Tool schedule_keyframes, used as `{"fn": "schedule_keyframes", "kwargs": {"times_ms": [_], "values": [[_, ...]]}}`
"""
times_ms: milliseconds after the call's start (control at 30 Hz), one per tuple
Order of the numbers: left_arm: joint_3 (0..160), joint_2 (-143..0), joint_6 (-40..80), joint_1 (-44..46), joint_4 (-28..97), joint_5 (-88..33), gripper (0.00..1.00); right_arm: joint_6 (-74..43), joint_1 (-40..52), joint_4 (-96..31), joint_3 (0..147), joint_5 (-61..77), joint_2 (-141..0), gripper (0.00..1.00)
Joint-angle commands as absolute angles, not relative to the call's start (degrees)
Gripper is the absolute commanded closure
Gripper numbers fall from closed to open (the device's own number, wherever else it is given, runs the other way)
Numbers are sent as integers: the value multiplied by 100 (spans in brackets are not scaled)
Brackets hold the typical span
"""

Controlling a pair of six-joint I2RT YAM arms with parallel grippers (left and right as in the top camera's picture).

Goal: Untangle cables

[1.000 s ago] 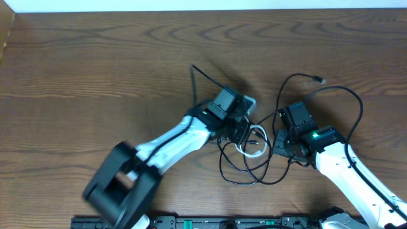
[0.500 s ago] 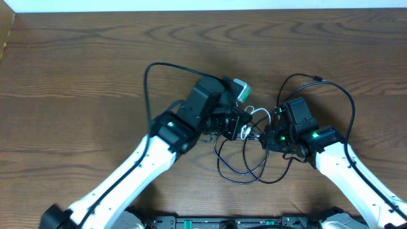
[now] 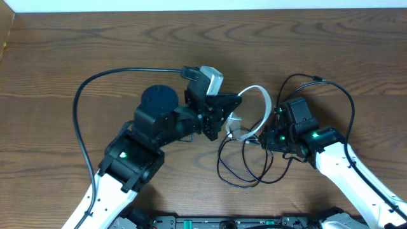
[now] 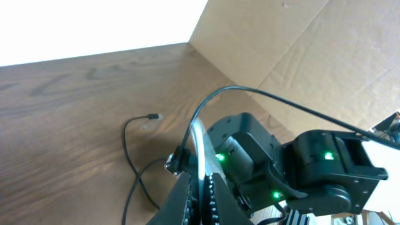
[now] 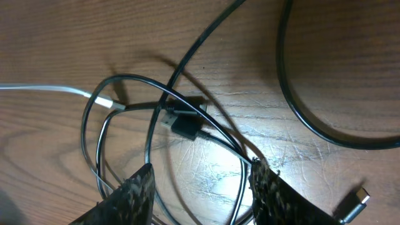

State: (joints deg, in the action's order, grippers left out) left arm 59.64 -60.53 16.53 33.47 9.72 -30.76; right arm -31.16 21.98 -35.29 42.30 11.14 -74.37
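**Overhead.** Two cables are seen on the tabletop [image 3: 95, 51], one white and one black. The white cable [image 3: 267, 107] is clamped in the left hand [image 3: 234, 100] and stands as a tall arch between the two hands. Half a second earlier it was only a small loop close to them. The black cable [image 3: 220, 164] lies in loose loops below and between the hands. The left arm has risen higher, and its thick wire [image 3: 79, 108] now bows wider. The right hand [image 3: 268, 137] is placed as before, at the tangle.

**Left wrist.** The left hand [image 4: 201, 187] is seen with fingers together, the white cable [image 4: 197, 140] pinched between them and rising from them. One plug [image 4: 152, 117] of the black cable [image 4: 125, 147] lies flat on the wood. Three green lights are counted on the right arm [image 4: 250, 156].

**Right wrist.** The two fingers [image 5: 134, 197] of the right hand [image 5: 201, 172] are held apart above the crossed black loops [image 5: 150, 134]. Nothing is seen gripped. One black plug [image 5: 186, 127] lies in the crossing. The white cable [image 5: 44, 89] enters from the left and meets the loops.
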Motion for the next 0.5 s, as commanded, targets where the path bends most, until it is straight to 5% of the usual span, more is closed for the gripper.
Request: {"fn": "schedule_keyframes", "kwargs": {"times_ms": [0,167,467], "values": [[5992,-5909,1682,3277,930,-3124,92,-3055,2185,-3533,4230,1153,-7439,55],[5992,-5959,1559,3229,1177,-2661,92,-3055,2185,-3535,4230,1153,-7441,54],[5990,-6289,1363,2609,2047,21,92,-3055,2185,-3557,4230,1153,-7443,54]]}}
